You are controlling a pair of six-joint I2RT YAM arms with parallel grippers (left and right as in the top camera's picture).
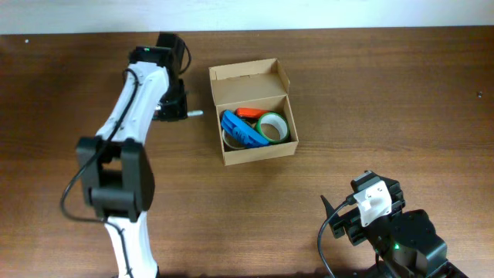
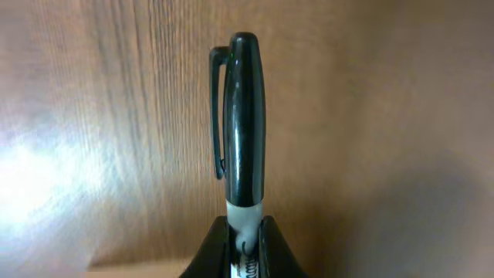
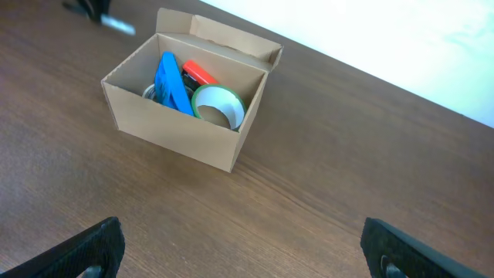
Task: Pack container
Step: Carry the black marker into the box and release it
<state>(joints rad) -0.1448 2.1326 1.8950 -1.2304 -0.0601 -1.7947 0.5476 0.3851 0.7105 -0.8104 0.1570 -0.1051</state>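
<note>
Currently, container [image 1: 258,153] holding tape roll [image 1: 272,127], blue packet [image 1: 241,130]

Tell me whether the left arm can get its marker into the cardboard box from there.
Probably yes: the left gripper holds the black marker beside the cardboard box, whose lid stands open, with bare table between.

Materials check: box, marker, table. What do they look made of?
Box: cardboard, matte tan, with folded flaps and raw cut edges.
Marker: probably plastic; glossy black cap with a moulded clip, pale barrel below it.
Table: wood or wood-look laminate; brown grain with a slight sheen, cannot tell which.
</note>
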